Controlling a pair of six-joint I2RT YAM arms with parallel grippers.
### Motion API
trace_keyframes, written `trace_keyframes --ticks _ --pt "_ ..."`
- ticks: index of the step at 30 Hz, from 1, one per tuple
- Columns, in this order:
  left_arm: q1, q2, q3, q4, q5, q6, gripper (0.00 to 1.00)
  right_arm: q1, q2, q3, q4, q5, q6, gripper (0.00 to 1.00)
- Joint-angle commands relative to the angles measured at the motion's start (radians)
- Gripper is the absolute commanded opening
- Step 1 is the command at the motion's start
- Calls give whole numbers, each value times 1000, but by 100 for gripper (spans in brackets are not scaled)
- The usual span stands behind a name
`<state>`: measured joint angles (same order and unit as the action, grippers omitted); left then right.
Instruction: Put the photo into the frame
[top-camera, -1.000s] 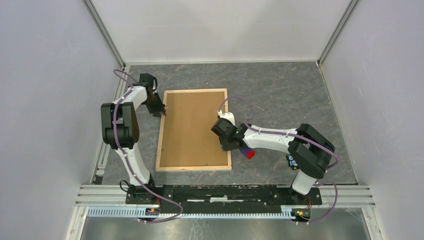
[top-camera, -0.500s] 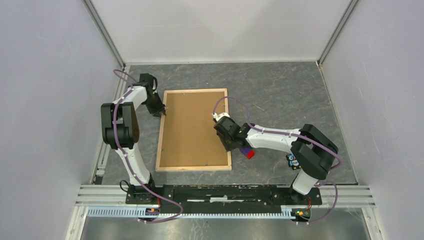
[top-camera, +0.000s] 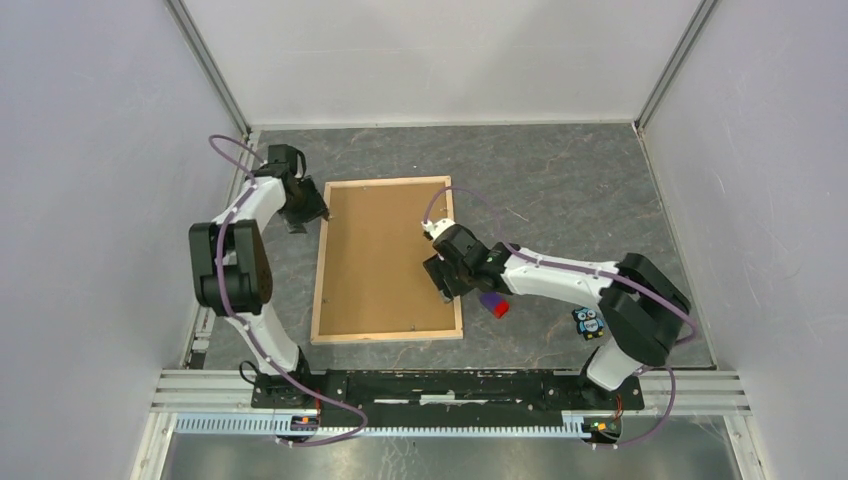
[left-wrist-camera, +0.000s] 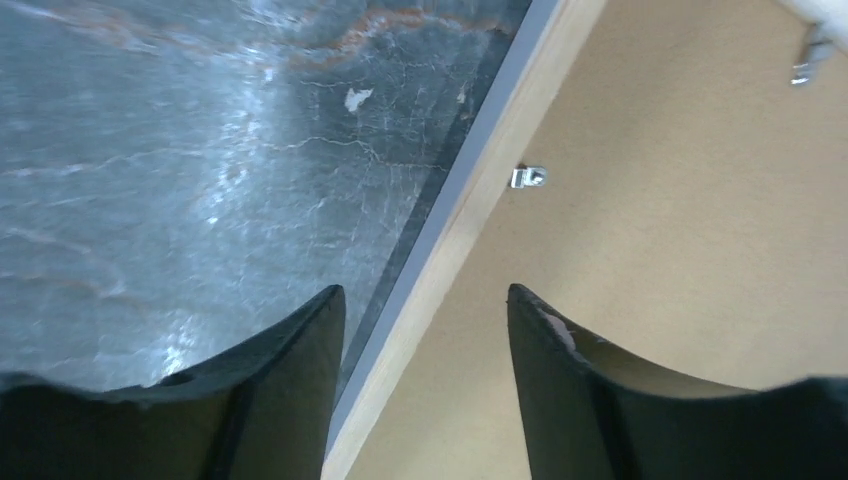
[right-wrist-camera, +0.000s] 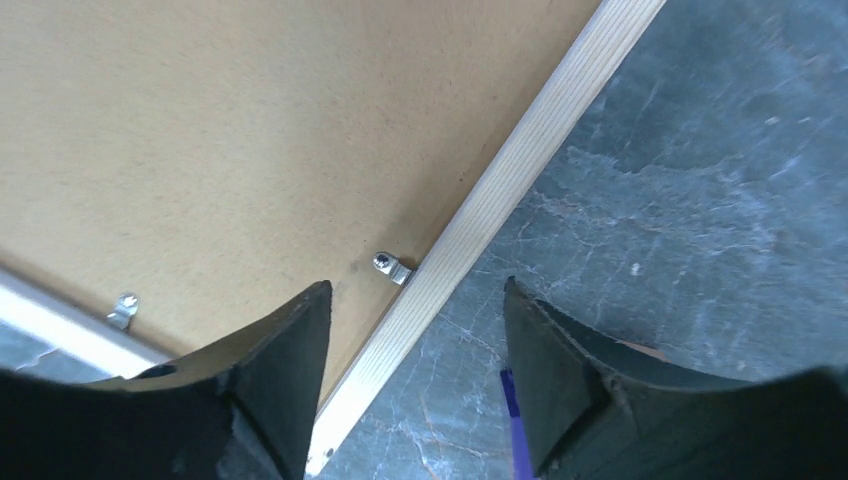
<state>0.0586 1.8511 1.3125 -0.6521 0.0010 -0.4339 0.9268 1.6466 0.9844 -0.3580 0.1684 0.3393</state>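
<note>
The frame (top-camera: 321, 270) lies flat on the table with its back up. The brown backing board (top-camera: 385, 255) sits inside it, held by small metal clips (left-wrist-camera: 528, 177). The photo is hidden; I cannot see it in any view. My left gripper (top-camera: 306, 214) is open at the frame's far left edge, its fingers either side of the left slat (left-wrist-camera: 480, 200) in the left wrist view (left-wrist-camera: 425, 295). My right gripper (top-camera: 448, 290) is open over the right slat (right-wrist-camera: 500, 190), beside a clip (right-wrist-camera: 390, 266) in the right wrist view (right-wrist-camera: 415, 290). Both grippers hold nothing.
A small purple and red object (top-camera: 494, 303) lies on the dark marbled table just right of the frame, under my right arm; its purple end shows in the right wrist view (right-wrist-camera: 510, 400). Grey walls enclose the table on three sides.
My left arm has swung a little to the left, away from the frame's edge. My right gripper has shifted slightly toward the far side along the right slat.
</note>
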Motion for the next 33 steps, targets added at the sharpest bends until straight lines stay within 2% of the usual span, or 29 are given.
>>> trace_keyframes --ticks 1,3,5,8,10,11,13,16,18,20,26,33 --pt "-4 -191 -31 63 -44 -10 76 -25 -169 -18 65 -7 -71 72" --pt "-37 -250 -55 68 -69 0 85 -39 -243 -55 83 -4 -103 75" --pt "-103 -306 -54 54 -77 3 90 -60 -316 -99 96 6 -131 79" --pt "-210 -349 -52 28 -50 18 92 -106 -415 -172 121 -16 -147 84" --pt "-232 -364 -68 -6 -8 24 93 -130 -458 -217 153 -67 -140 88" --pt "-232 -376 -92 -15 41 31 94 -136 -461 -230 166 -88 -131 90" --pt "-232 -406 -145 -42 44 50 100 -135 -440 -237 188 -151 -103 91" --pt "-231 -462 -229 -80 -98 77 100 -136 -354 -226 229 -204 -35 89" --pt "-219 -497 -275 -77 -179 75 100 -142 -283 -188 215 -197 -9 88" --pt "-179 -517 -308 -62 -195 35 100 -157 -229 -161 215 -194 21 88" --pt "52 -454 -393 17 60 -114 100 -208 -105 -134 257 -226 104 87" --pt "65 -434 -525 108 206 -182 100 -211 51 -47 278 -273 155 86"
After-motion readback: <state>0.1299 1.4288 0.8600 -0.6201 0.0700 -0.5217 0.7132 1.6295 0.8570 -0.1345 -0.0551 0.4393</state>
